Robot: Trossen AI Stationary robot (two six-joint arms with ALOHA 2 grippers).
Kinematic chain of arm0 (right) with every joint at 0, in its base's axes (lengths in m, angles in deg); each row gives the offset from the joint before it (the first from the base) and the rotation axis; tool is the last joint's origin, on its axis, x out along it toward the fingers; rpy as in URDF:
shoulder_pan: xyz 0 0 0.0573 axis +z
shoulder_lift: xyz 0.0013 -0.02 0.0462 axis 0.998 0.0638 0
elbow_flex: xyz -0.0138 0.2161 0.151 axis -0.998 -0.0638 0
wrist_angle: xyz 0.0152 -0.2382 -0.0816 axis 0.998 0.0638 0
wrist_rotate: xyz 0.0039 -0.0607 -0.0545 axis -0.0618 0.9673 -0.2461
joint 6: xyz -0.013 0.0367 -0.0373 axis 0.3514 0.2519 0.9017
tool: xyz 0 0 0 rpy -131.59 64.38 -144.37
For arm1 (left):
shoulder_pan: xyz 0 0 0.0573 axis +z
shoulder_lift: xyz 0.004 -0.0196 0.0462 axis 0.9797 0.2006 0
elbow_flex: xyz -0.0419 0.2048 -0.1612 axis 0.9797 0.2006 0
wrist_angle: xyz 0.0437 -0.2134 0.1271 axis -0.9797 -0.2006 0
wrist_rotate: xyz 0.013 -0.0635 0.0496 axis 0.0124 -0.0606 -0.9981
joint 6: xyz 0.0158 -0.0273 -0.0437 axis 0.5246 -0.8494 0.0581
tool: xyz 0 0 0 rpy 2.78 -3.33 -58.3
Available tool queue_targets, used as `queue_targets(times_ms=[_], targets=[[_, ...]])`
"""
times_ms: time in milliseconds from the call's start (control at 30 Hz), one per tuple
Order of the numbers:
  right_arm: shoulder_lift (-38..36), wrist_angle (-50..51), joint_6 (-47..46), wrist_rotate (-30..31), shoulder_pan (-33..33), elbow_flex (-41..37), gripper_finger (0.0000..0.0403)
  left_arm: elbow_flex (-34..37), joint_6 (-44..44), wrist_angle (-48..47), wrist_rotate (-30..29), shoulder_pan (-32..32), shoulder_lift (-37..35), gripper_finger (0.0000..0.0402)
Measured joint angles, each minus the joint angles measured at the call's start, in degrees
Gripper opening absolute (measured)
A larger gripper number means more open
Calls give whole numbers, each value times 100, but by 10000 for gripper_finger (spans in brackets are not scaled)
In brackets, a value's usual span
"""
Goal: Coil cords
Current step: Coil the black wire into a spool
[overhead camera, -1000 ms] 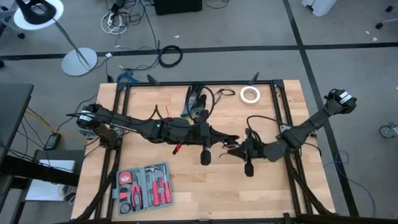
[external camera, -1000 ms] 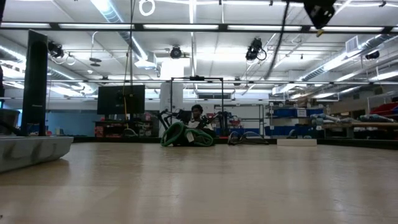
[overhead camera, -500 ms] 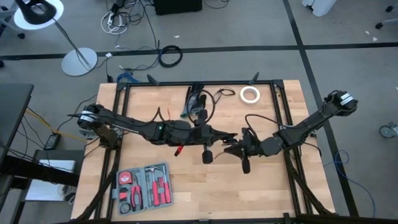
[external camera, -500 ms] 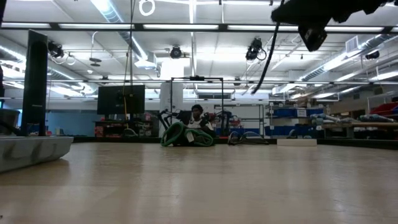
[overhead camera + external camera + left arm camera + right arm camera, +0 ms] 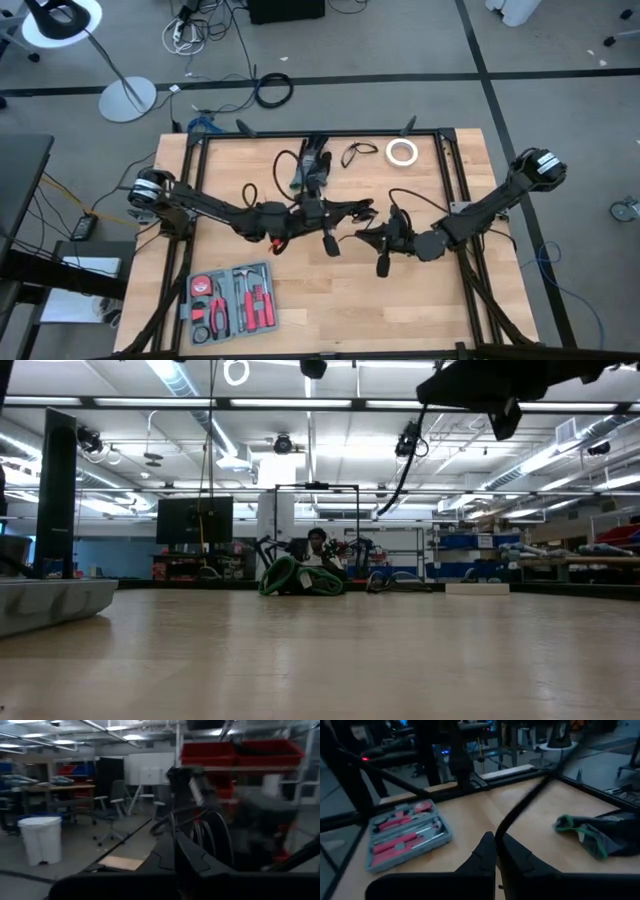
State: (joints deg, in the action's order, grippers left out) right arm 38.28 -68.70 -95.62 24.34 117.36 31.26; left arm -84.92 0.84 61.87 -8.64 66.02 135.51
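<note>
Both arms drawn in over mid-table, a cord between them

Right gripper point(image 5: 362, 238) has swung leftward toward the left gripper point(image 5: 352, 212) — each clamped on the cord point(image 5: 530, 802), now slacker — probably forming a loop.

Black cords point(image 5: 352, 212), white tape roll point(image 5: 402, 151)

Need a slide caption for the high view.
Both end effectors shut mid-table on a black cord, toolkit nearby.
</note>
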Motion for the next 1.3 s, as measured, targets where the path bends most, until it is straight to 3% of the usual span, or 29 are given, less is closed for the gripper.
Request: queue_targets(times_ms=[367, 600, 733, 1300], targets=[[635, 103, 531, 132, -153, 811, 2, 5, 230, 58, -460, -83, 209, 0], [495, 1958, -604, 160, -237, 1148, 2, 5, 257, -116, -441, -161, 205, 0], [447, 2469, -820, 831, -228, 1174, 2, 5, 130, -28, -365, -165, 205, 0], [445, 880, 908, 568, -43, 1179, 2, 5, -73, -75, -332, -160, 192, 0]])
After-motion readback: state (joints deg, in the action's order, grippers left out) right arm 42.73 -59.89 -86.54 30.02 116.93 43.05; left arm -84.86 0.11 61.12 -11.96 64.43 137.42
